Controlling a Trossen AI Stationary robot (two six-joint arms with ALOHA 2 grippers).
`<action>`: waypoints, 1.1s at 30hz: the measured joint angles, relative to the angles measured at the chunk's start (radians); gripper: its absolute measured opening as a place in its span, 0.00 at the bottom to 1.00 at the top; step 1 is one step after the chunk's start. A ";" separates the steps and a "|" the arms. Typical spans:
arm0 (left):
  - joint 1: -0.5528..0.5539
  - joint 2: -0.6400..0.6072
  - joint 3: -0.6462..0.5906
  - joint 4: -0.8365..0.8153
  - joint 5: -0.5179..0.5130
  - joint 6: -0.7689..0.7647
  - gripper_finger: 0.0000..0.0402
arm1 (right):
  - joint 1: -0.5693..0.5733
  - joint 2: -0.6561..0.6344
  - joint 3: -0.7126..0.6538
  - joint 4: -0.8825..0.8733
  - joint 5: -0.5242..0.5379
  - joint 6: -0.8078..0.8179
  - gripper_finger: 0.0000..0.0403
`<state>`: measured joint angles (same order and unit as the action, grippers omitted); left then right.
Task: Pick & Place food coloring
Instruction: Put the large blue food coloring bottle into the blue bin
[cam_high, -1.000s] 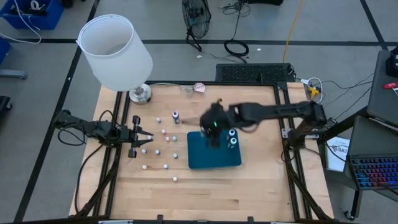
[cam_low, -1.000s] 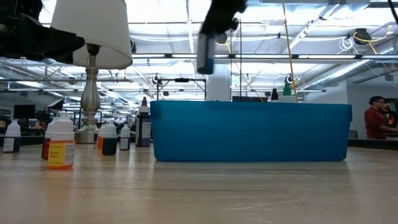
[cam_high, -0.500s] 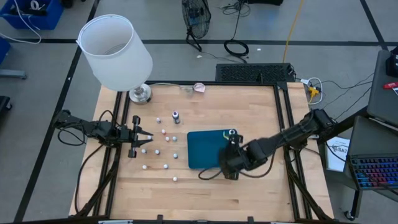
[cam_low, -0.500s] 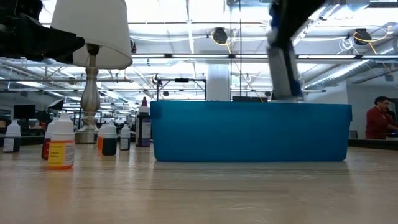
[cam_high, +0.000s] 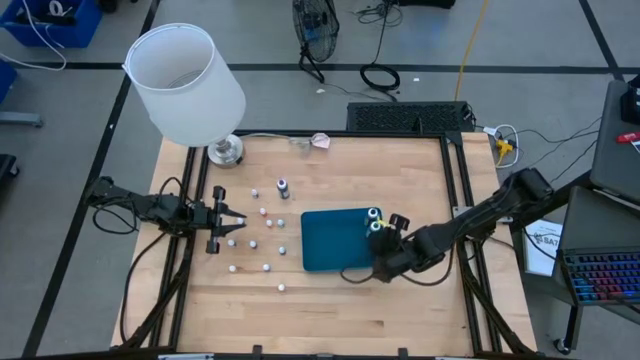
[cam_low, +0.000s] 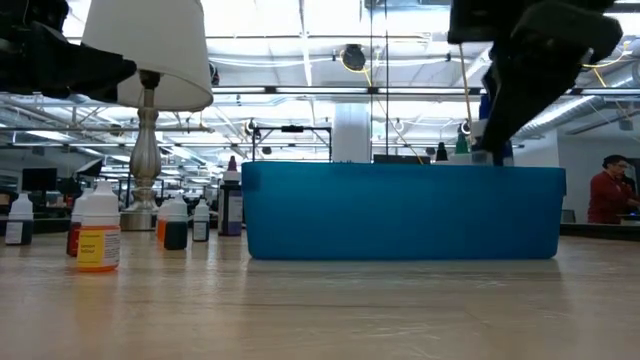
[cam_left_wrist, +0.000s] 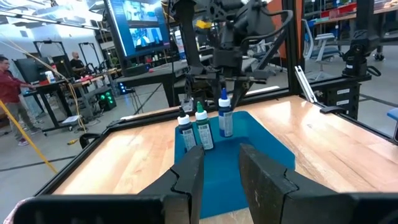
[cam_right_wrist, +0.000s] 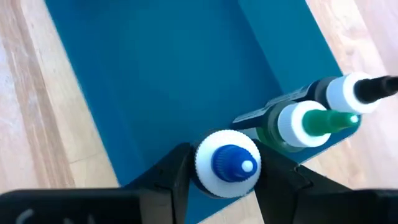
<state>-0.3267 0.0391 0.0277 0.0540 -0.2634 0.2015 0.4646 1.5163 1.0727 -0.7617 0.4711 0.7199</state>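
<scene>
A flat teal tray (cam_high: 335, 240) lies mid-table. Two small dark bottles, one green-capped (cam_right_wrist: 305, 121) and one black-capped (cam_right_wrist: 354, 93), stand on its right part. My right gripper (cam_high: 384, 252) hovers over the tray's near right corner, shut on a third bottle with a blue cap (cam_right_wrist: 227, 163). More small bottles (cam_high: 255, 232) stand scattered on the wood left of the tray, and a dark one (cam_high: 283, 187) stands farther back. My left gripper (cam_high: 232, 222) waits open at the table's left side, level and pointing at the tray (cam_left_wrist: 214, 155). My right gripper pinches the blue-capped bottle by its white collar under the cap (cam_right_wrist: 208, 177), one finger (cam_right_wrist: 171, 177) on either side. The fingers come from above, pointing down. The bottle (cam_left_wrist: 225, 119) is upright beside the other two, its foot at the tray floor; whether it rests there I cannot tell.
A lamp with a white shade (cam_high: 185, 85) stands at the table's far left corner, on a metal foot (cam_high: 225, 150). A pale scrap (cam_high: 320, 141) lies by the far edge. Bare wood shows at the table's near side and right of the tray (cam_low: 400, 210).
My right gripper has carried the blue-capped bottle from above the tray's far left part toward its near right corner and has come down, so the bottle now stands low beside the two others. My left gripper has kept still.
</scene>
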 joint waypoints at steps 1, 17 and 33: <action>0.000 0.000 0.000 0.001 0.000 0.000 0.26 | 0.000 -0.017 -0.025 0.028 0.000 0.001 0.32; -0.001 0.000 0.000 0.001 0.000 0.000 0.26 | 0.000 -0.105 -0.197 0.256 -0.049 0.002 0.32; 0.000 0.000 0.000 0.002 0.000 0.000 0.26 | -0.004 -0.105 -0.197 0.250 -0.086 0.053 0.47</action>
<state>-0.3267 0.0391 0.0277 0.0555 -0.2638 0.2013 0.4601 1.4113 0.8757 -0.5121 0.3855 0.7731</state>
